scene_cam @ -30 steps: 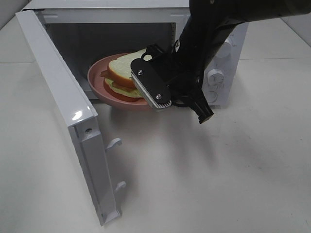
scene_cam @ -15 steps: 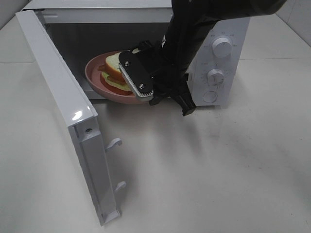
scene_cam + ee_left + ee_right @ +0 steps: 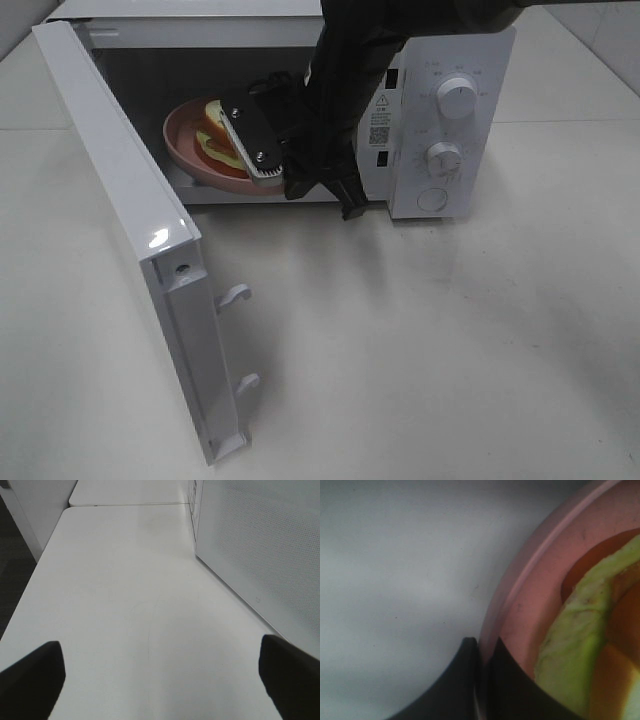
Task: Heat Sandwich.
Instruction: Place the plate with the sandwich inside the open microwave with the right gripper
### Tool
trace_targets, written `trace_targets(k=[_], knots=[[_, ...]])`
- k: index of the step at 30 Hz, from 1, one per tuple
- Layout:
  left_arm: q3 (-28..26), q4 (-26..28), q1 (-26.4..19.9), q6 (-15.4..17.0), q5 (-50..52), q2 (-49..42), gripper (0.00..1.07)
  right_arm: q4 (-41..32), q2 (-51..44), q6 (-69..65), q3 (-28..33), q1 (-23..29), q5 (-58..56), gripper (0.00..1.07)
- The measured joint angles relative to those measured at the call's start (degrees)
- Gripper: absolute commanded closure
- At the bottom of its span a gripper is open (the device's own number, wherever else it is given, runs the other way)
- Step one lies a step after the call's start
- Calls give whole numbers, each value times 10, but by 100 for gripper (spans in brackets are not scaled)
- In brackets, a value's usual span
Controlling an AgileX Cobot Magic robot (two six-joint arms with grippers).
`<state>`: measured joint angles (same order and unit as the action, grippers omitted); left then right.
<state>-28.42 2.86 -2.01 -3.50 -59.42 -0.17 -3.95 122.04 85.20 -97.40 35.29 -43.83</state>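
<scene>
The worktop (image 3: pixel 470 360) was plain matte white with a few faint scuffs. A white microwave (image 3: pixel 445 110) sat straight on it, toward the far edge. Its door (image 3: pixel 125 220) hung wide open, sticking out toward the near left corner. A seam crossed the worktop level with the microwave, and its perforated side wall rose right off the surface.

A matte white surface (image 3: pixel 470 360) fills most of the high view. It is evenly lit, with soft grey shadows (image 3: pixel 400 270) near the centre of the frame. A thin seam (image 3: pixel 25 129) crosses it at the upper left. In the left wrist view a second white tabletop (image 3: pixel 130 494) adjoins it across a narrow gap. Dark floor (image 3: pixel 12 590) shows past its edge, beside a pale panel (image 3: pixel 40 510).
</scene>
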Motion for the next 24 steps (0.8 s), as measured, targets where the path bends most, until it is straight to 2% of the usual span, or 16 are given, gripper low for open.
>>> trace_targets(k=[24], knots=[[0, 0, 0, 0, 0, 0, 7, 40, 105, -58, -162, 0, -40, 107]])
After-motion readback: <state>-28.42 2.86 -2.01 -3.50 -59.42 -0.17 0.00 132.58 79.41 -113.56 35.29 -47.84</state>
